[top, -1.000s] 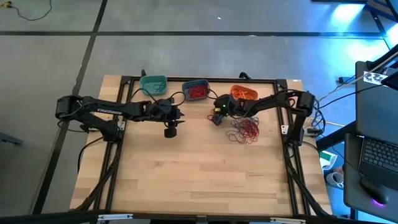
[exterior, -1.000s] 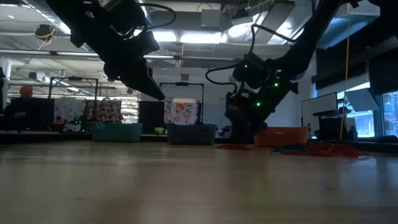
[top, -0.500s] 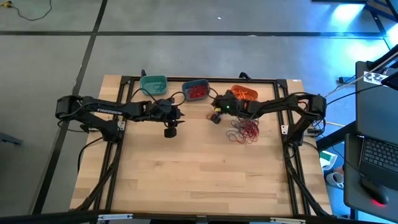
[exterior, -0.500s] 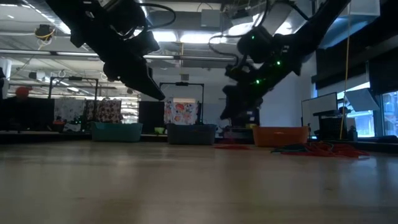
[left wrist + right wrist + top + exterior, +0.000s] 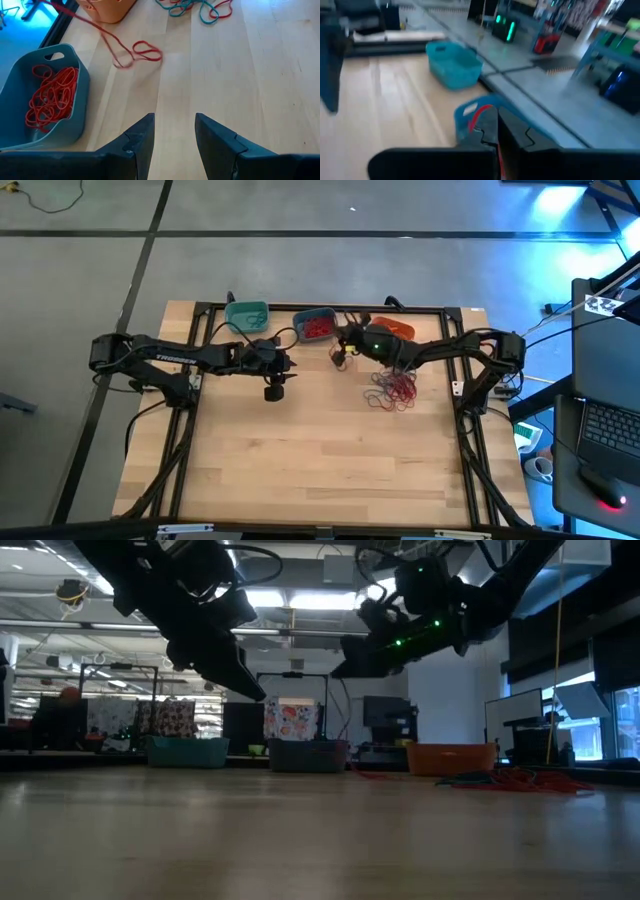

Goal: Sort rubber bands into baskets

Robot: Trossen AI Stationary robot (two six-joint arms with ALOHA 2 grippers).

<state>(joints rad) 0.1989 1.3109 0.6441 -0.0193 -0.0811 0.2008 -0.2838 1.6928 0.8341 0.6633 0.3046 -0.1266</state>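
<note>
High view: three baskets stand in a row along the far edge of the tabletop [image 5: 300,450], the teal basket [image 5: 246,316] nearest the far left corner, the slate blue basket [image 5: 315,326] at the middle holding red bands, the orange basket [image 5: 392,329] to its right. The loose pile of rubber bands [image 5: 392,390] lies nearer the right edge, below the orange basket. The right pincer [image 5: 340,352] hangs just beside the slate blue basket; the left pincer [image 5: 275,390] waits over the tabletop, in from the teal basket. Low view: the right pincer [image 5: 350,662] is raised well clear of the tabletop, the baskets showing along the far edge. Left wrist view: the left pincer [image 5: 174,132] stands with fingers apart and empty; the slate blue basket [image 5: 75,120] is part filled with red bands, and a stretched red band [image 5: 135,50] trails across the tabletop beside it. Right wrist view: the right pincer [image 5: 496,131] is clamped together on a red band, with the slate blue basket [image 5: 465,116] directly ahead and the teal basket [image 5: 452,65] beyond. Assessment: the step appears to be delivery of a red band. It should be carried fully over the basket's opening before release, as the trailing length could catch the rim and slip out onto the tabletop.
</note>
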